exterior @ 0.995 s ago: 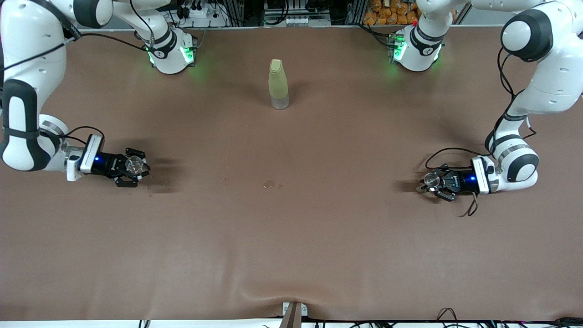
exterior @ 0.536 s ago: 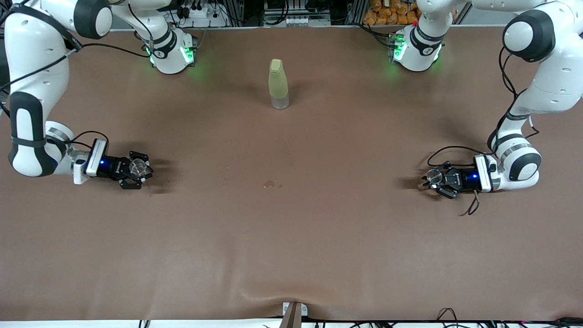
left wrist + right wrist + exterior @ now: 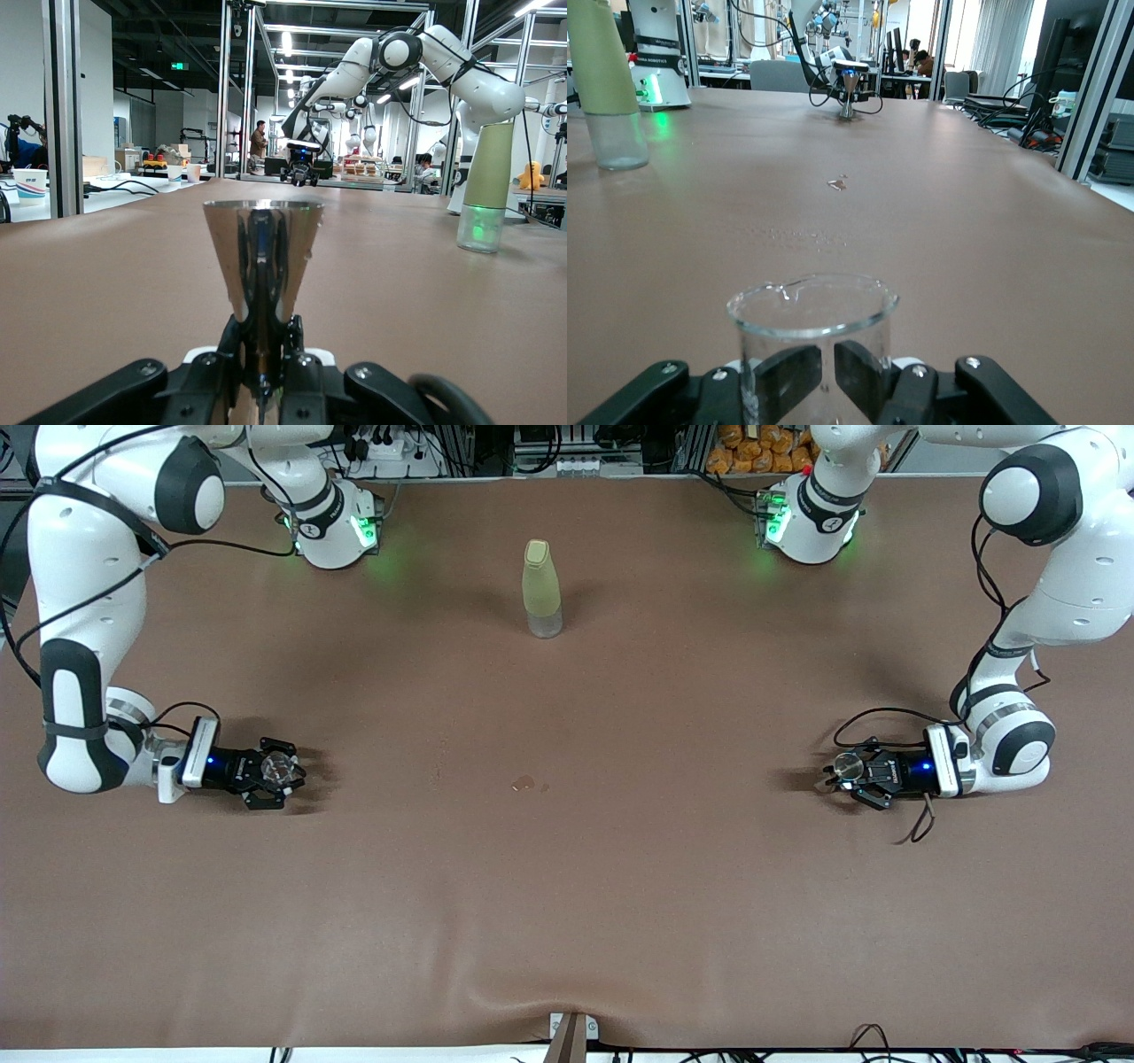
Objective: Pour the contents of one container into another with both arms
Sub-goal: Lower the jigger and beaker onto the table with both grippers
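Gripping glass cup (image 3: 280, 766) w/ right end effector (image 3: 285, 771), left end effector (image 3: 842, 771) clamping jigger (image 3: 846, 765), both near table (image 3: 567, 886) ends, middle roomy

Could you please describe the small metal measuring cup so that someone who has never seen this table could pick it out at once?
Start at the brown table and go to the left arm's end, where the left tool sits low, shut on the measuring cup. It is a tiny silver hourglass with a narrow waist, upright. The glass cup in the right tool is see-through, and the bottle is tall and yellow-green.
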Available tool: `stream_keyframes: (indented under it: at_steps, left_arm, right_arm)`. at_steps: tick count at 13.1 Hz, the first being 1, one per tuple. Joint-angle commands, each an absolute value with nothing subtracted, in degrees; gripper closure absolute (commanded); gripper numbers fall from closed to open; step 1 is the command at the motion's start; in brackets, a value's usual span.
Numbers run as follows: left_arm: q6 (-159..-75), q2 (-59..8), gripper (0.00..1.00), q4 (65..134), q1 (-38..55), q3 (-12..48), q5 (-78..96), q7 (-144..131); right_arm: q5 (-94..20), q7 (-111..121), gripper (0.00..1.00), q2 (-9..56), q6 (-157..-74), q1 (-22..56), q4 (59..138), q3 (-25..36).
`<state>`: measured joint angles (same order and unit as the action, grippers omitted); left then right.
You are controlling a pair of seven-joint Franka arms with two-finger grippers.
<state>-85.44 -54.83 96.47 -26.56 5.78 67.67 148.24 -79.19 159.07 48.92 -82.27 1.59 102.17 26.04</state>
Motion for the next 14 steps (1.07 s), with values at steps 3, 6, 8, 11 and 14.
stream_keyframes:
  at_steps: [3, 6, 8, 11, 14]
  left_arm:
    - [-84.3, -54.9, 0.91, 96.2, -27.5, 5.7, 66.3, 148.4]
    - [-84.3, -54.9, 0.91, 96.1, -28.0, 5.7, 66.3, 148.4]
    - [-84.3, -54.9, 0.87, 96.0, -28.1, 5.5, 66.3, 148.5]
    - [-84.3, -55.4, 0.54, 96.1, -28.5, 5.4, 66.3, 148.6]
    - [-84.3, -56.1, 0.45, 95.8, -28.9, 5.4, 66.3, 148.6]
  right_arm:
    - [-79.5, 168.7, 1.0, 53.7, -81.4, -0.6, 97.7, 24.9]
    - [-79.5, 168.7, 1.0, 54.9, -81.7, -1.0, 97.0, 24.2]
    - [-79.5, 168.9, 1.0, 55.3, -82.2, -1.0, 97.0, 23.8]
    - [-79.5, 168.2, 0.72, 55.6, -83.1, -0.9, 97.0, 23.8]
    - [-79.3, 164.7, 0.18, 55.5, -83.1, -1.0, 97.1, 23.8]
